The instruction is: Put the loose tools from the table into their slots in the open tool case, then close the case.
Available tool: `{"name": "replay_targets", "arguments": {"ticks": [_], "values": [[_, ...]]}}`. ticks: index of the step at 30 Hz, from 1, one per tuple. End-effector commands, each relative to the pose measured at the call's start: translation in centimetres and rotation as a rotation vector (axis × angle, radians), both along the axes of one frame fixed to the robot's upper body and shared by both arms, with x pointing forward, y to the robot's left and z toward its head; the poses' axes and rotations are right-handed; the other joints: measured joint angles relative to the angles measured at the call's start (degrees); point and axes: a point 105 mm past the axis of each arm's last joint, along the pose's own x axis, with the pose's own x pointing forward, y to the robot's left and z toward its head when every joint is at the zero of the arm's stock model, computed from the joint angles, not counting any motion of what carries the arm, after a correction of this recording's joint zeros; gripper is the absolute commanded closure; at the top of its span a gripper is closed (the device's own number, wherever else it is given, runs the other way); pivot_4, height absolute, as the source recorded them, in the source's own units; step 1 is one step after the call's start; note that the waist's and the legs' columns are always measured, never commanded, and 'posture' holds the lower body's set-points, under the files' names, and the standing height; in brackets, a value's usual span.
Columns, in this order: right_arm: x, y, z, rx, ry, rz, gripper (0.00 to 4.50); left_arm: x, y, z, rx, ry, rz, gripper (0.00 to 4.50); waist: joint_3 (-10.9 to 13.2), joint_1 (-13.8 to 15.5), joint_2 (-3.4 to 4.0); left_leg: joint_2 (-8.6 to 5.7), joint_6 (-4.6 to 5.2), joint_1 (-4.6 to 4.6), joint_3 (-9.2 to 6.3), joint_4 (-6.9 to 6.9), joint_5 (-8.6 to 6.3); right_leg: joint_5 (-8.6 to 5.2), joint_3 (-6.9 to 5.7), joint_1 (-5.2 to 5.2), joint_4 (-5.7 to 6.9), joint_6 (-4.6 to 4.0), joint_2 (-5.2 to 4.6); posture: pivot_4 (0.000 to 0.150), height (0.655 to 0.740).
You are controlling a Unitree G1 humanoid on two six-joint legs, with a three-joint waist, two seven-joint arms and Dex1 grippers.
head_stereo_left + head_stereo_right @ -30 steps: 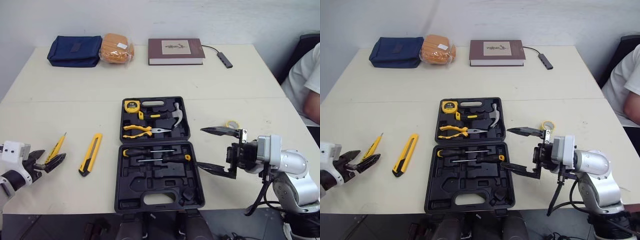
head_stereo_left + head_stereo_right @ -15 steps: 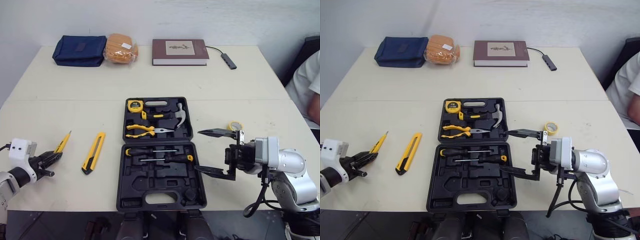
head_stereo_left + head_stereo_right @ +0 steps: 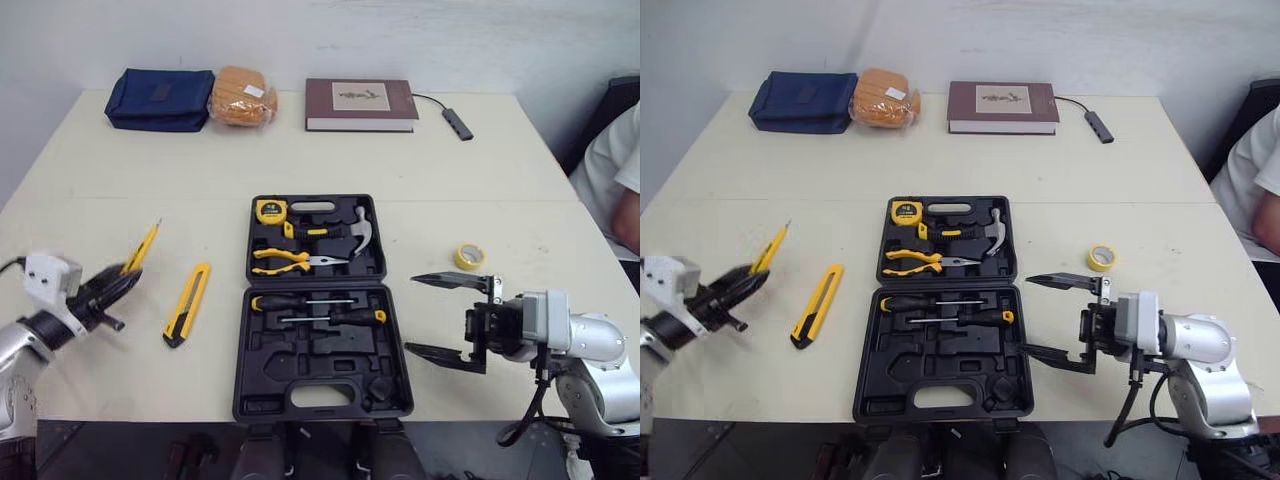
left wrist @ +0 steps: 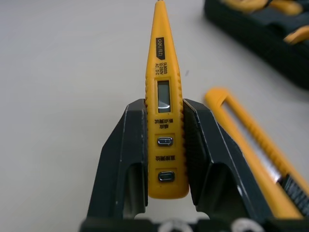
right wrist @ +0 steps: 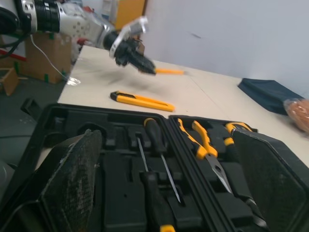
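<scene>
Left gripper [image 4: 164, 104] clamped on slim yellow plastic tester pen [image 4: 163, 72], tip projecting ahead. Black open tool case [image 3: 330, 372] off to its right; carry level, align with free slot. Right gripper [image 3: 412, 313] gaping, idle.

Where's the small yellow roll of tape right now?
In the left eye view the yellow tape roll lies on the cream table, right of the open black tool case, just beyond the right gripper.

Black case [image 3: 300, 367] — yellow tester [image 4: 164, 126]
</scene>
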Motion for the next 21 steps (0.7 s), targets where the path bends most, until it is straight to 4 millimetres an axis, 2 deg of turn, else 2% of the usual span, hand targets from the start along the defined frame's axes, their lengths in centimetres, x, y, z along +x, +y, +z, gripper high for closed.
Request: {"name": "replay_targets", "arguments": {"ticks": [1, 2, 3, 7, 9, 13, 17, 21], "values": [[-0.5, -1.1, 0.4, -0.028, -0.025, -0.005, 0.0, -0.5, -2.9, 1.6, 0.058, -0.04, -0.174, 4.12, 0.02, -0.14, 0.03, -0.01, 0.01, 0.0, 0.01, -0.02, 0.0, 0.0, 0.0, 0.0, -0.01, 0.0, 0.0, 0.15, 0.74], [-0.4, -1.3, 0.4, -0.035, -0.025, -0.009, 0.0, -0.5, -3.8, 1.7, 0.083, -0.034, -0.226, 4.12, 0.02, -0.23, 0.04, -0.01, 0.05, 0.0, 0.04, -0.03, 0.02, 0.0, 0.0, 0.0, -0.01, 0.0, 0.02, 0.15, 0.74], [-0.4, -1.4, 0.4, -0.038, -0.024, -0.014, 0.0, -0.6, -5.4, 2.0, 0.108, -0.029, -0.309, 4.12, 0.02, -0.25, 0.03, -0.01, 0.33, 0.01, 0.05, -0.02, 0.18, 0.0, -0.01, 0.0, 0.01, 0.01, 0.05, 0.15, 0.74], [-0.4, -1.5, 0.4, -0.044, -0.013, -0.021, 0.0, -1.4, -12.5, 2.8, 0.183, 0.004, -0.667, 4.12, 0.03, 0.21, 0.02, 0.0, 0.28, 0.0, 0.04, 0.03, 0.21, 0.0, 0.0, 0.0, 0.06, 0.01, 0.06, 0.15, 0.74], [-0.6, -1.4, 0.3, -0.05, -0.007, -0.022, 0.0, -2.1, -15.0, 3.1, 0.183, 0.028, -0.783, 4.12, 0.03, 0.4, 0.02, -0.03, 0.26, 0.0, 0.03, 0.05, 0.2, 0.01, 0.02, 0.01, 0.06, 0.02, 0.04, 0.15, 0.74], [-0.7, -1.3, 0.2, -0.057, 0.001, -0.023, 0.0, -2.8, -16.3, 2.6, 0.25, 0.074, -0.864, 4.12, 0.03, -0.23, 0.03, 0.0, 0.33, 0.01, 0.08, -0.01, 0.25, 0.02, 0.07, 0.01, 0.08, 0.03, 0.15, 0.15, 0.74], [-0.9, -0.7, 0.1, -0.056, 0.006, -0.024, 0.0, -3.2, -17.8, 0.9, 0.415, 0.125, -0.96, 4.12, 0.04, -0.04, 0.05, 0.07, 0.28, 0.04, 0.12, 0.07, 0.29, 0.01, -0.04, -0.05, 0.09, 0.03, 0.44, 0.15, 0.74], [-1.1, -0.5, -0.2, -0.063, 0.014, -0.031, 0.0, -3.2, -17.9, -0.5, 0.541, 0.172, -0.97, 4.12, 0.05, 0.07, 0.05, 0.05, 0.3, 0.03, 0.1, 0.13, 0.28, 0.02, 0.15, -0.02, 0.09, 0.03, 0.49, 0.15, 0.74]]}}
